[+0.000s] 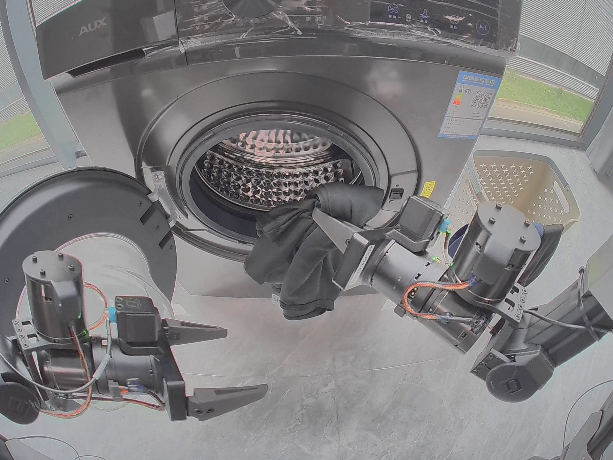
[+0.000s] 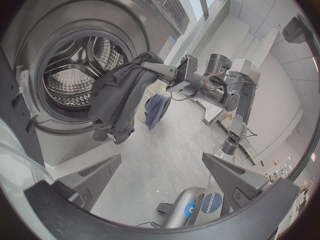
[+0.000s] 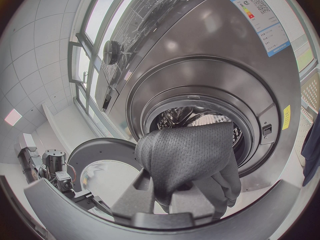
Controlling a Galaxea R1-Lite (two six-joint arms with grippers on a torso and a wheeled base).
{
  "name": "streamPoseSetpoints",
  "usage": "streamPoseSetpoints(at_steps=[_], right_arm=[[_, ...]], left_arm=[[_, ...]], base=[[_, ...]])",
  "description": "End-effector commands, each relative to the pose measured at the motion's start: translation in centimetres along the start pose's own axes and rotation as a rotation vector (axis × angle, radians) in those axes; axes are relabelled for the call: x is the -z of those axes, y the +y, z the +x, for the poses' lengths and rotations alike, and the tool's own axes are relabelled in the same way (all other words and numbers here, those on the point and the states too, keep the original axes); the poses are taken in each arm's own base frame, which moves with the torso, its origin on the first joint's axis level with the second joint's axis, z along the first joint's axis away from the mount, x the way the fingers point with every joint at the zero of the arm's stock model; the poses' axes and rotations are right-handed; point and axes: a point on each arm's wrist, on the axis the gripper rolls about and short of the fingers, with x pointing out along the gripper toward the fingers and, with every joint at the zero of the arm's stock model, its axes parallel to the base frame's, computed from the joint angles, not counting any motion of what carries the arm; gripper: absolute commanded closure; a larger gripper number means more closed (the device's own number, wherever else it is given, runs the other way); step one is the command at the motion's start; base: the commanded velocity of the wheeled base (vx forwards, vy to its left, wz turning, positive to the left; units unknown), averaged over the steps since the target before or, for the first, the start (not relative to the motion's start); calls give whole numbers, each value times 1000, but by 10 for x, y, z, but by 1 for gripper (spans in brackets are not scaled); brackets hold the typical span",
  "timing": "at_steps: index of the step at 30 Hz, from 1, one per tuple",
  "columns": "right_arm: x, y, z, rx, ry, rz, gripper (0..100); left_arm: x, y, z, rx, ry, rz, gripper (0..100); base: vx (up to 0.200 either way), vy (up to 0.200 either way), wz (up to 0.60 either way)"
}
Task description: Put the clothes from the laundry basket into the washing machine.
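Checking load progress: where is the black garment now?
In the head view, the black garment hangs from the right gripper at the lower right of the washing machine opening.

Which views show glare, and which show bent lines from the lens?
Head view: glare on the drum and the plastic film. Left wrist view: fisheye bending, dark round border. Right wrist view: same bending, soft highlights on the washing machine front.

Grey floor (image 1: 357,378), white tiled walls (image 3: 43,34), windows (image 3: 96,24)
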Motion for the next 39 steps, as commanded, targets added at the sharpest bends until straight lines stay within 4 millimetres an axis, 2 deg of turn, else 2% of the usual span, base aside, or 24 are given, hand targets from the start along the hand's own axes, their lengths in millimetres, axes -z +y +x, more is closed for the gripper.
streamPoseSetpoints(at_steps=[1, 13, 20, 31, 39], right_arm=[[2, 0, 1, 2, 6, 0, 100], [4, 2, -1, -5, 10, 1, 100], [5, 6, -1, -14, 12, 0, 100], [5, 9, -2, -25, 13, 1, 100], [5, 10, -3, -26, 13, 1, 100]], left_arm=[[6, 6, 25, 26, 58, -18, 0], [11, 26, 71, 26, 34, -14, 0], [13, 40, 92, -37, 9, -26, 0], [13, 54, 113, -80, -20, -20, 0], [6, 56, 124, -92, -68, 3, 0]], base=[[0, 0, 0], [0, 0, 0], [0, 0, 0], [0, 0, 0], [0, 0, 0]])
